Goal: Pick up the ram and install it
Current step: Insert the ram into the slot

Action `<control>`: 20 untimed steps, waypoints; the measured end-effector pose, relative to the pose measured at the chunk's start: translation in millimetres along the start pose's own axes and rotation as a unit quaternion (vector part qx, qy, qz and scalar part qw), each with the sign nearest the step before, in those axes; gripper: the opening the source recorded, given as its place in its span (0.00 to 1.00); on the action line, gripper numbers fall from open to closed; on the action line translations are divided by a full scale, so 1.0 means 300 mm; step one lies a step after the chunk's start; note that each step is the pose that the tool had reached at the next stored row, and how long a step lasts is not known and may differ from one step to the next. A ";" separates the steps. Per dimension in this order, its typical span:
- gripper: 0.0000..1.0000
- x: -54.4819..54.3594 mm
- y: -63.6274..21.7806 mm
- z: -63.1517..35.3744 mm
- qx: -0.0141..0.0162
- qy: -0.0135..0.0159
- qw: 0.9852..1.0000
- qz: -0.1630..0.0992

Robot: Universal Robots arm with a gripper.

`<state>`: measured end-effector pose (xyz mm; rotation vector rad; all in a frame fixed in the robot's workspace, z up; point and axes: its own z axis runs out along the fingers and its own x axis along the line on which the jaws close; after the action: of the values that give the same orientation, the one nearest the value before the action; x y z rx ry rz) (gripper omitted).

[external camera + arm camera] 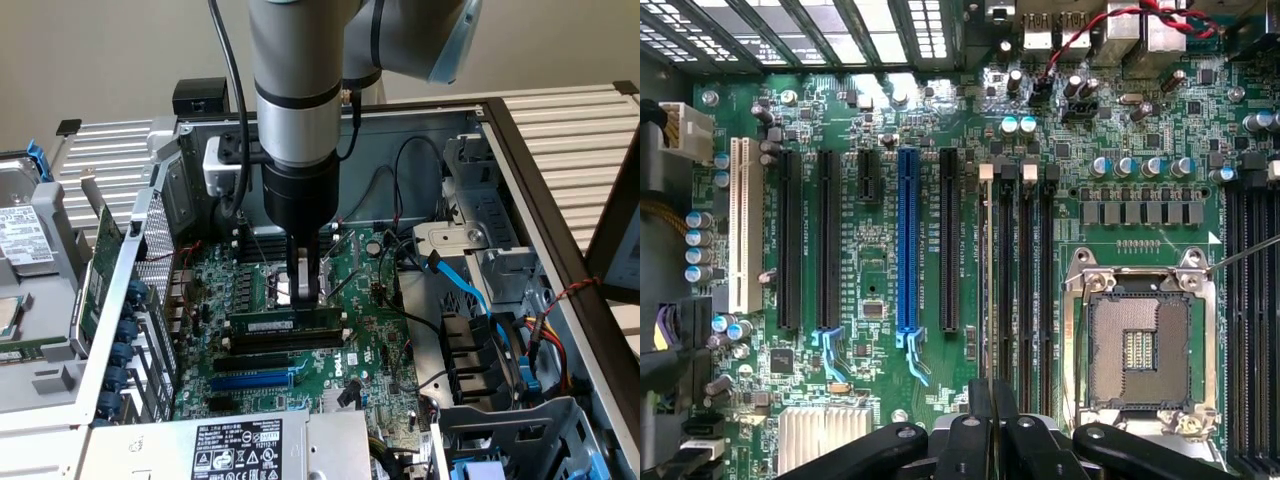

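Note:
The ram (272, 325) is a long green stick with a white label. It stands on edge in a black memory slot on the motherboard (370, 340), inside the open computer case. My gripper (306, 292) comes straight down onto the stick's top edge near its middle, with the fingers shut on it. In the wrist view the ram (985, 280) shows edge-on as a thin line in the memory slot nearest the black card slot. It runs into the closed black fingers (980, 440) of my gripper (992, 425).
The open CPU socket (1138, 345) lies just beyond the memory slots. A blue card slot (906, 240) and black card slots sit on the other side. Blue cables (470, 290) and drive bays fill the exterior view's right. A power supply (237, 450) is in front and a green expansion card (100, 260) is left.

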<state>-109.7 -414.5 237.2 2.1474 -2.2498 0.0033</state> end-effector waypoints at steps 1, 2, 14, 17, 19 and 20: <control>0.13 0.000 0.000 0.001 0.000 0.000 1.000 0.000; 0.13 0.000 0.000 0.002 0.000 0.000 1.000 0.000; 0.13 -0.004 0.000 0.011 0.000 0.000 1.000 0.000; 0.13 -0.004 0.001 0.012 0.000 0.000 1.000 0.000; 0.13 -0.004 0.001 0.014 0.000 0.000 1.000 0.000; 0.13 -0.004 0.001 0.014 0.000 0.000 1.000 0.000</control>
<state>-110.1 -413.3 232.9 2.1475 -2.2498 0.0034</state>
